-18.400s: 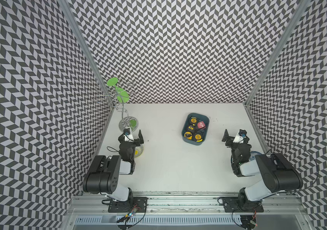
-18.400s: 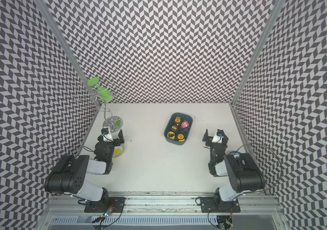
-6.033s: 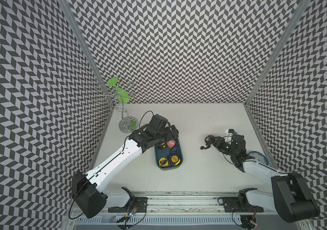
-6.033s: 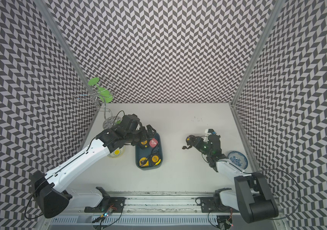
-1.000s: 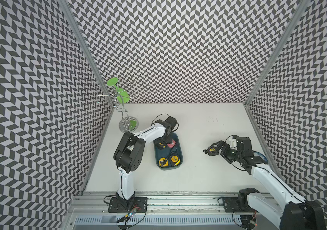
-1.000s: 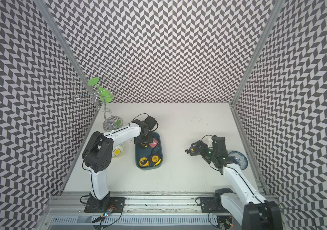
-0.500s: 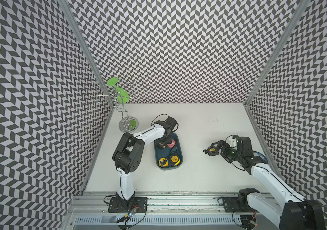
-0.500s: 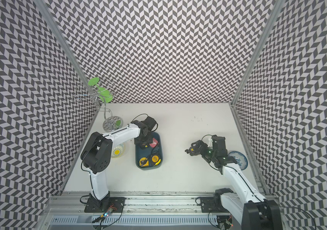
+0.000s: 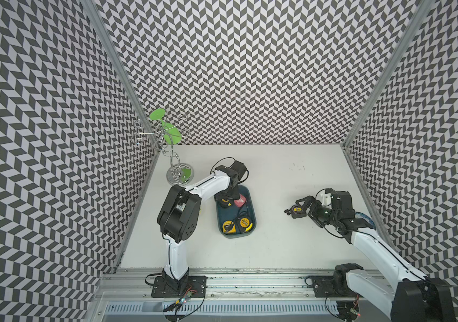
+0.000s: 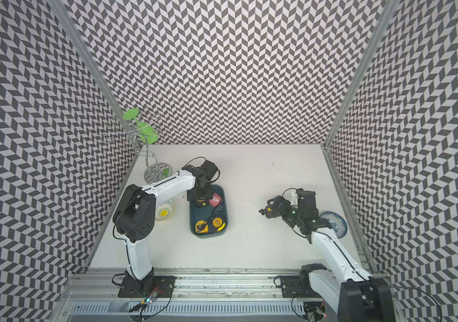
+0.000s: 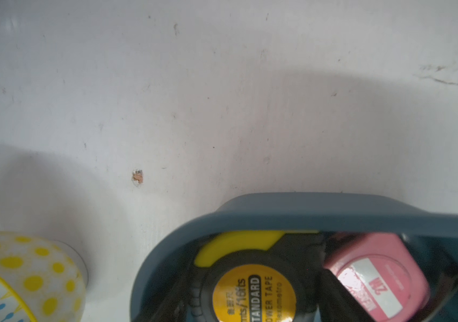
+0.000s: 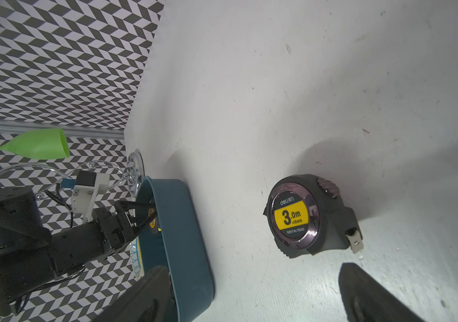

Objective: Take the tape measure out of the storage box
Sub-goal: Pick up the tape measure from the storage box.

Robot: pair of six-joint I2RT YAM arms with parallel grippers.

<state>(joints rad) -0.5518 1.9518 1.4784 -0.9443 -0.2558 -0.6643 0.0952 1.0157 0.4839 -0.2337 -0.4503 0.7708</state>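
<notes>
The teal storage box (image 9: 253,223) (image 10: 226,220) lies left of the table's middle. In it are two yellow tape measures (image 9: 228,226) at the near end and a pink one (image 9: 240,198) at the far end. My left gripper (image 9: 225,201) (image 11: 253,292) reaches into the far left corner, shut on a black and yellow tape measure (image 11: 253,295) (image 10: 201,201), which sits low in the box. A grey tape measure (image 12: 306,217) (image 9: 295,209) lies on the table to the right. My right gripper (image 12: 253,267) (image 9: 301,207) stands open just to the right of it, apart from it.
A yellow-dotted bowl (image 10: 164,213) (image 11: 21,278) stands just left of the box, under my left arm. A blue-patterned dish (image 10: 333,223) lies by the right wall. A wire stand with green cups (image 9: 172,145) occupies the far left corner.
Over the last second the left jaws have drawn in slightly on the tape measure in the box. Both arms have shifted slightly.
</notes>
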